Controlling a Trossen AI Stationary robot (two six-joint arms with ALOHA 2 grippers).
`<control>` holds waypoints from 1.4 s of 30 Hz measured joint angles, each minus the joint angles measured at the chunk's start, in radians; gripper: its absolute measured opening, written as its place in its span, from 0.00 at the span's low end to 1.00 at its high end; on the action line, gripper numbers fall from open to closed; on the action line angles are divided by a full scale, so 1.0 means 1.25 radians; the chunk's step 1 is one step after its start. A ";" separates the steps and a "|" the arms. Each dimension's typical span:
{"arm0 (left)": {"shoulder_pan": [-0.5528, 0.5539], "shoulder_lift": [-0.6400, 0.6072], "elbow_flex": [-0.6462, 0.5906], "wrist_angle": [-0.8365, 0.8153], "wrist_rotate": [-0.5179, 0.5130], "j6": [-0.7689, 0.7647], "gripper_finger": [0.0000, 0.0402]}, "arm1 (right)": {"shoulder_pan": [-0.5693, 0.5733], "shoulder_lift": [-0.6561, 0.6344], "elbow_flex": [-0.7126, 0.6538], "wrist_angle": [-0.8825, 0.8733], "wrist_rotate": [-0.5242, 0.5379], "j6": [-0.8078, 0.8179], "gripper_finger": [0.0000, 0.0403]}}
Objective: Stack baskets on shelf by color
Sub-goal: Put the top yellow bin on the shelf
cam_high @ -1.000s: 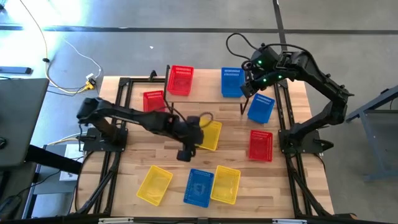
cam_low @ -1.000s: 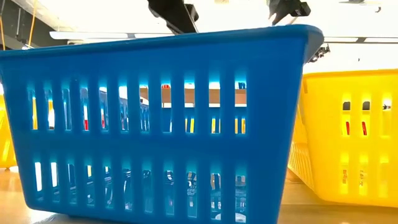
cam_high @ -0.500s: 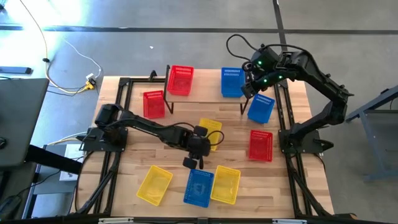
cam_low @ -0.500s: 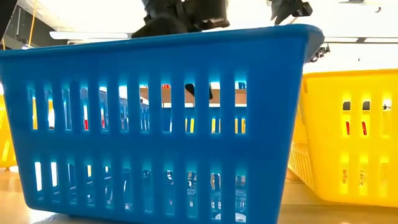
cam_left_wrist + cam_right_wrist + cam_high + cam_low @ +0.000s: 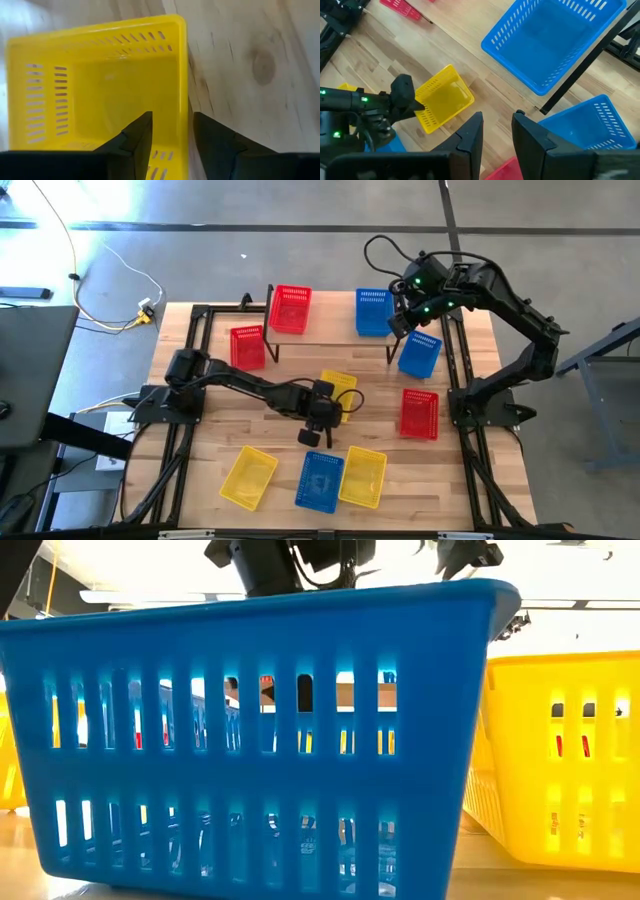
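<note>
A yellow basket (image 5: pixel 341 388) (image 5: pixel 100 85) rests flat on its base at the table's middle. My left gripper (image 5: pixel 172 125) (image 5: pixel 326 412) hangs low over its near end, open, with one finger inside the basket and one outside its side wall (image 5: pixel 183 75). I cannot tell whether either finger touches the wall. My right gripper (image 5: pixel 497 127) (image 5: pixel 405 320) waits high at the far right, open, with nothing between its fingers. A red basket (image 5: pixel 291 308) and a blue basket (image 5: pixel 372 312) sit on the shelf (image 5: pixel 330 320) at the far edge.
Loose on the table lie a red basket (image 5: pixel 247 346), a blue one (image 5: pixel 420 353), a red one (image 5: pixel 420 413), and near the front a yellow (image 5: pixel 249 476), a blue (image 5: pixel 320 480) (image 5: pixel 260 730) and a yellow (image 5: pixel 363 476) (image 5: pixel 560 760). The shelf's black legs (image 5: pixel 580 65) stand at the back.
My left gripper has come down steeply onto the middle yellow basket, shifting a little toward the table's right edge and tipping further downward, and now straddles the basket's wall. The basket has stayed where it was.
</note>
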 joint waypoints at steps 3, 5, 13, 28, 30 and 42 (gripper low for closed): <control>0.001 0.007 0.000 -0.002 0.000 -0.001 0.30 | 0.000 0.000 0.000 -0.002 0.016 0.000 0.22; 0.001 0.009 0.000 -0.001 0.000 0.000 0.26 | 0.000 0.000 0.000 -0.004 0.018 0.000 0.22; 0.001 0.010 0.000 0.002 -0.001 -0.002 0.02 | 0.000 0.000 0.000 -0.005 0.018 0.000 0.22; -0.007 -0.057 0.007 -0.034 -0.001 -0.055 0.01 | 0.000 0.000 0.000 -0.009 0.018 -0.036 0.22; -0.007 -0.073 0.016 -0.041 -0.005 -0.058 0.01 | 0.000 0.000 -0.001 -0.011 0.018 -0.036 0.22; -0.011 -0.217 0.060 -0.111 -0.061 -0.065 0.00 | 0.000 0.000 -0.001 -0.018 0.020 -0.057 0.22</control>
